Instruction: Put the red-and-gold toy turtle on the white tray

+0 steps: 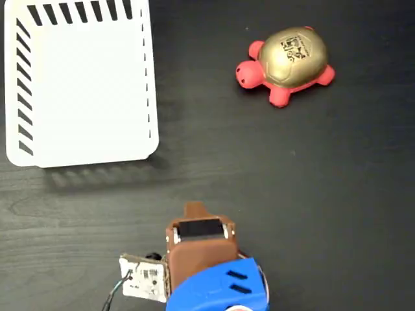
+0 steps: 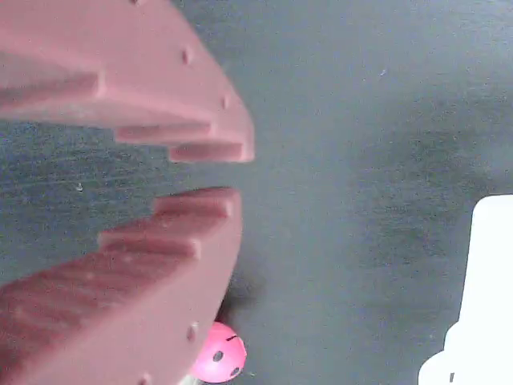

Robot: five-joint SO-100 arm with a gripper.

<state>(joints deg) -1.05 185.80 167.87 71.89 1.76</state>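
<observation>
Turtle (image 1: 285, 63) with gold shell, coral-red head and legs; fingers (image 2: 232, 172) narrowly apart, empty.

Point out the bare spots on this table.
The tray is empty. Bare table lies between the tray and the turtle, and all along the right below the turtle. Only the bottom middle is crowded, by the arm.
</observation>
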